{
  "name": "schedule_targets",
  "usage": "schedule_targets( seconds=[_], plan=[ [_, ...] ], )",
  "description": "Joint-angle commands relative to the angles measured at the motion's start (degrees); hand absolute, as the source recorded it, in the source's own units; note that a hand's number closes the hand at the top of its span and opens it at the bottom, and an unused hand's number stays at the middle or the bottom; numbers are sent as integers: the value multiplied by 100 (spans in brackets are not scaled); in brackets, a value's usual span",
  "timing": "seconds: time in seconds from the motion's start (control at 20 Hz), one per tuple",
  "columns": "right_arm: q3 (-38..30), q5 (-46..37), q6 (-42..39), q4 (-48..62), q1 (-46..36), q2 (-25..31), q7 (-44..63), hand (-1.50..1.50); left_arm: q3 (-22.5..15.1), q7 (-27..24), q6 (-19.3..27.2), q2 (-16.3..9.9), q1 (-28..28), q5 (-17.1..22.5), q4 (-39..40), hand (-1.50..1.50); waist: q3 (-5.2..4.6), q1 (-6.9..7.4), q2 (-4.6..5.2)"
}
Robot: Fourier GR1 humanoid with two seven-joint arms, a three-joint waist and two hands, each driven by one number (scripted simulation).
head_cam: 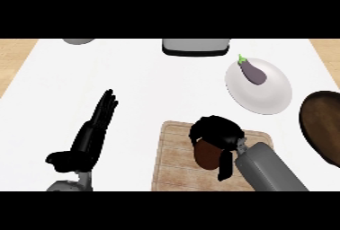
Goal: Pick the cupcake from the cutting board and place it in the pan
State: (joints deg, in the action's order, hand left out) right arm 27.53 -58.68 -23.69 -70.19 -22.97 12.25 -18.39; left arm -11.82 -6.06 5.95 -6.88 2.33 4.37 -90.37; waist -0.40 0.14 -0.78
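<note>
Curling round the brown cupcake (206,155) on the cutting board (174,155), the right hand (216,131) should lift straight before swinging toward the pan (322,126), left hand (93,130) resting straight-fingered.

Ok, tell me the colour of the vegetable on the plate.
Purple with a green stem: an eggplant on the white plate, seen in the head view.

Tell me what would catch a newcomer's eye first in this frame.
Probably the right hand, curled over the brown cupcake on the wooden cutting board at lower centre. Next, the purple eggplant lying on a white plate at upper right, with the dark pan cut off by the right edge. The left hand rests open at the left, fingers straight.
</note>
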Motion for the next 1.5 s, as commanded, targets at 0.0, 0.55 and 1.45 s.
schedule_targets(
  seconds=[0.0,0.55,1.45],
  plan=[
    [-73,-190,374,-74,348,60,-216,150,21,-385,24,122,-211,-174,340,0,40,-10,77],
    [-1537,417,1670,-2457,3238,1477,-248,150,403,-142,135,-45,-521,39,-112,0,35,-641,-78],
    [-5059,4495,1596,-4226,5323,1272,-682,150,121,237,-108,-26,-319,-45,-448,0,46,-45,68]
  ],
)
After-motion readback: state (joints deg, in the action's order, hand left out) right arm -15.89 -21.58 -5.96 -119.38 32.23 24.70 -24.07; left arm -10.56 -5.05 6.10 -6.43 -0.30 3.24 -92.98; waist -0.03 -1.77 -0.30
